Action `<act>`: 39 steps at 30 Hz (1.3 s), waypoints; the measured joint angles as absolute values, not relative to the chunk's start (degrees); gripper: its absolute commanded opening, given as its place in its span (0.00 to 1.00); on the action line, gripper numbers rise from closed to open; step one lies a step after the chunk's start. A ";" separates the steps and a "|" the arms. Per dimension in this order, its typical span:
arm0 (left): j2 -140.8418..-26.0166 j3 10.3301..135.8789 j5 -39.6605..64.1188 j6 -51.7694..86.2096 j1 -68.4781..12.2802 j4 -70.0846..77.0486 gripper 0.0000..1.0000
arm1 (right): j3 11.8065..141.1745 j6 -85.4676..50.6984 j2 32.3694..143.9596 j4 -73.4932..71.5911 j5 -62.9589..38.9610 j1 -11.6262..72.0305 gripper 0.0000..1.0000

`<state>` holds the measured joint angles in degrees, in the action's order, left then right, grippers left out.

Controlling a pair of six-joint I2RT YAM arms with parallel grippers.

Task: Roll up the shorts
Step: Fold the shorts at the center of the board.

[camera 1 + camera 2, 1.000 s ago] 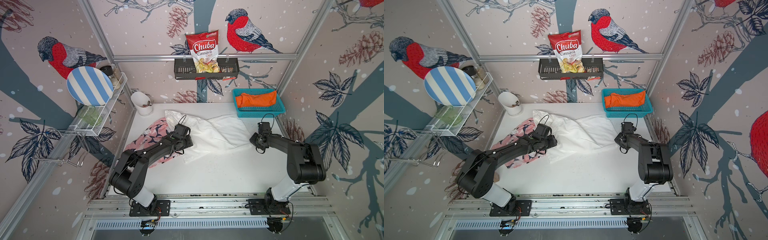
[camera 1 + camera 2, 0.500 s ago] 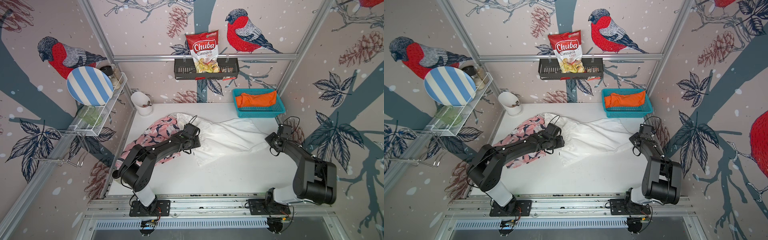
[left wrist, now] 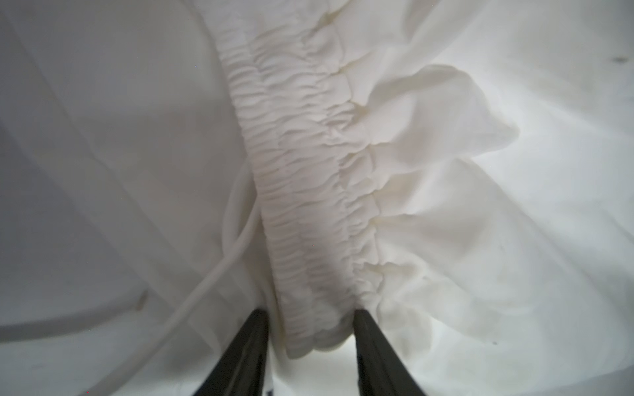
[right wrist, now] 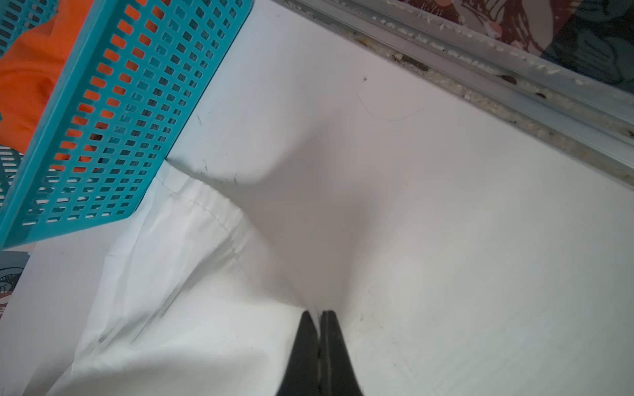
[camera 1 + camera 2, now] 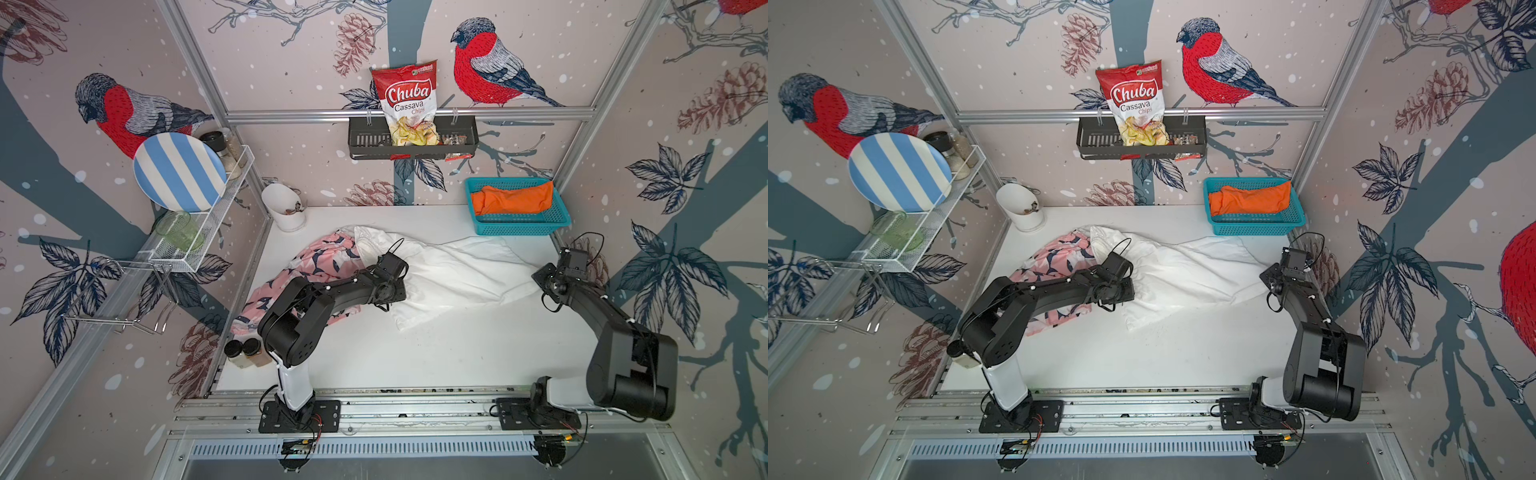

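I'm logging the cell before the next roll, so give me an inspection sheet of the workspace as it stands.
Surface: white tabletop, lightly marked.
Job's things: white cloth shorts spread across the middle; pink patterned shorts crumpled beside them, partly under the left arm; orange shorts in the teal plastic basket.
Clutter: white scoop-shaped cup at the back corner; two lidded jars at the table's edge.
Grippers: left claw straddles the elastic waistband of the white cloth shorts, grip unclear; right claw shut on their thin edge.
Cables: black wire loops at both wrists.
Surroundings: bird-print walls; striped plate on a wire shelf; cassava chips bag in a black rack.
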<state>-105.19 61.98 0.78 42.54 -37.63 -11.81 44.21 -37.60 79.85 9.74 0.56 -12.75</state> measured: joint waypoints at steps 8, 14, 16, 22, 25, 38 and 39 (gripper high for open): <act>-105.56 63.42 1.78 41.69 -38.09 -11.66 0.44 | 44.66 -37.87 79.99 9.67 0.34 -12.10 0.00; -105.58 64.97 1.28 41.28 -38.44 -12.51 0.42 | 44.75 -37.87 79.99 9.63 0.32 -11.70 0.00; -107.33 65.87 1.30 41.08 -38.44 -12.58 0.44 | 44.62 -37.87 79.99 9.63 0.30 -11.66 0.00; -108.68 66.85 0.75 40.95 -38.48 -13.56 0.08 | 44.10 -37.87 79.68 9.63 0.32 -11.66 0.00; -107.94 66.92 0.30 40.21 -38.50 -14.06 0.00 | 44.45 -37.91 79.31 9.98 0.32 -11.66 0.00; -82.48 74.70 -2.02 36.40 -38.50 -18.24 0.00 | 51.51 -39.59 55.94 5.56 -4.19 -12.67 0.00; -80.03 75.99 -2.09 35.83 -38.50 -18.37 0.00 | 52.56 -40.21 53.23 4.80 -3.44 -12.69 0.00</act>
